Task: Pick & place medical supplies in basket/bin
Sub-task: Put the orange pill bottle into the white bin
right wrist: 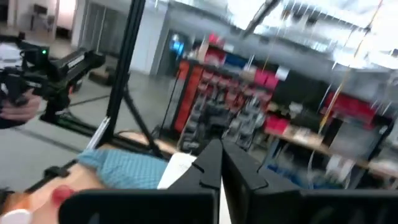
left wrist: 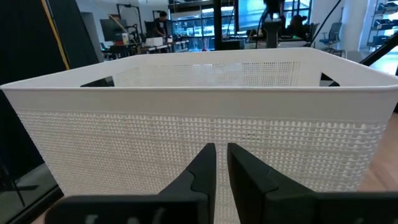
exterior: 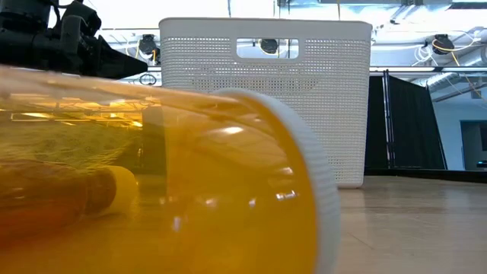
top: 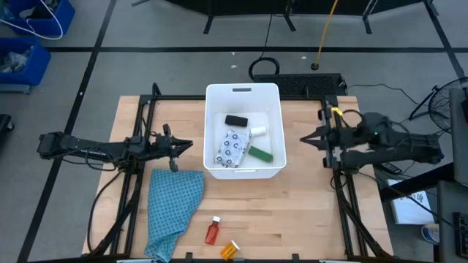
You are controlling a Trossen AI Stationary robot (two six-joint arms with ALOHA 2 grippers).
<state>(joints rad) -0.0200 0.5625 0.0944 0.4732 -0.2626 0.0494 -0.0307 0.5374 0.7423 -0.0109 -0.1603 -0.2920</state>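
Observation:
The white bin [top: 273, 166] stands mid-table and holds the black block [top: 236, 120], the small white cylinder [top: 257, 131], the dotted packet [top: 232, 148] and the green block [top: 259, 154]. The red bottle [top: 212, 231] and the orange bottle [top: 229, 250] lie on their sides near the table's near edge. The orange bottle [exterior: 190, 190] fills the low view. My left gripper [top: 188, 145] hovers slightly open just left of the bin, facing its wall [left wrist: 186, 124]. My right gripper [top: 304, 139] hovers shut to the right of the bin and holds nothing.
A teal patterned cloth [top: 172, 208] lies crumpled on the table's near left part, beside the red bottle. Black frame rails [top: 146, 109] run along both sides of the table. Bare wood shows right of the bottles and in front of the bin.

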